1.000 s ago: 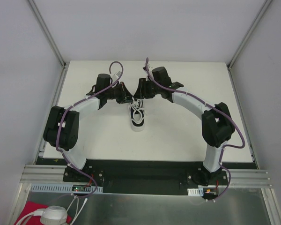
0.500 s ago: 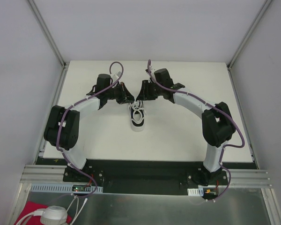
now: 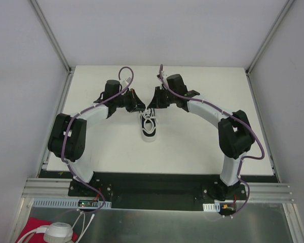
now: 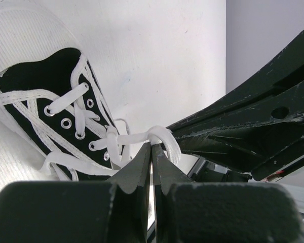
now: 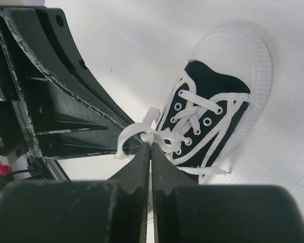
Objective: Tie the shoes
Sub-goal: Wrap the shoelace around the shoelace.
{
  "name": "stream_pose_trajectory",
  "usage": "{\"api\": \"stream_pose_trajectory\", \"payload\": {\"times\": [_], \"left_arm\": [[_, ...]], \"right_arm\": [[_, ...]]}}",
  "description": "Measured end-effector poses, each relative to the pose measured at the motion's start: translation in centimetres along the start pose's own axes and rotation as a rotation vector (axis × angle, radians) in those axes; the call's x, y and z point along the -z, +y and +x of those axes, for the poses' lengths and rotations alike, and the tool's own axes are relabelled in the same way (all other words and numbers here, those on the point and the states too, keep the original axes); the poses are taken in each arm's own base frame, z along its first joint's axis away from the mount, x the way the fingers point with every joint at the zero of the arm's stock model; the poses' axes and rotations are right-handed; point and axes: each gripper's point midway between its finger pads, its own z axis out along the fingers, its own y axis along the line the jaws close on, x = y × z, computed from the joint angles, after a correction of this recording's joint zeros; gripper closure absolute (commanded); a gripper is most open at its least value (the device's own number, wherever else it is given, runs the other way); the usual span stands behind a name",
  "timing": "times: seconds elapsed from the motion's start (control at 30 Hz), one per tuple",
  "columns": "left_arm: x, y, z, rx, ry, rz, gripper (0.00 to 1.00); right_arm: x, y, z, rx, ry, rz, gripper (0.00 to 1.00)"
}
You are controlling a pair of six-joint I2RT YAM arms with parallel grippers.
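The sneaker (image 3: 148,127) sits on its sole near the middle of the surface (image 3: 202,147). In my top view its white toe rim points to 6 o'clock and its heel to 12 o'clock. The upper is black. The thin white laces (image 3: 150,115) cross up the eyelets and gather in loose loops at the collar end.

Both arms curve in from the near edge and meet above the heel end. The left end effector (image 3: 138,105) is at about 11 o'clock of the shoe and the right end effector (image 3: 152,105) at about 12 o'clock, with their tips close together over the loops.

On my left wrist feed the 2 fingers are pressed together, with a strand of lace (image 4: 142,137) pinched at their tips. The right arm's black fingers reach in from 3 o'clock to the same bunch.

On my right wrist feed the jaws are likewise closed tight on a lace loop (image 5: 142,135). The left arm's fingers come in from 9 o'clock, and the shoe (image 5: 213,121) lies toward 2 o'clock.
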Motion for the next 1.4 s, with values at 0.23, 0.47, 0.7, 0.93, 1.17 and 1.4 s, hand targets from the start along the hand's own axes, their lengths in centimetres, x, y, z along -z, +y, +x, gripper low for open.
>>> {"api": "stream_pose_trajectory", "payload": {"times": [0.23, 0.47, 0.7, 0.93, 1.17, 1.4], "left_arm": [[0.0, 0.1, 0.0, 0.003, 0.001, -0.004, 0.97], [0.1, 0.9, 0.7, 0.007, 0.025, -0.033, 0.87], [0.7, 1.9, 1.4, -0.014, 0.039, -0.096, 0.89], [1.8, 2.0, 1.0, -0.053, -0.001, -0.158, 0.81], [2.8, 2.3, 0.6, -0.078, -0.019, -0.191, 0.65], [4.9, 5.2, 1.4, -0.087, -0.094, -0.335, 0.65]], "right_arm": [[-0.1, -0.2, 0.4, -0.004, 0.007, 0.003, 0.99], [-0.1, 0.0, 0.4, -0.001, 0.006, 0.0, 0.99], [-0.2, 0.3, 0.3, 0.001, -0.001, -0.008, 0.99], [-0.3, 0.5, -0.1, 0.007, -0.016, -0.014, 0.99], [-0.3, 0.5, -0.3, 0.009, -0.022, -0.017, 0.99], [-0.1, 1.3, -1.3, 0.01, -0.042, -0.034, 0.99]]}}
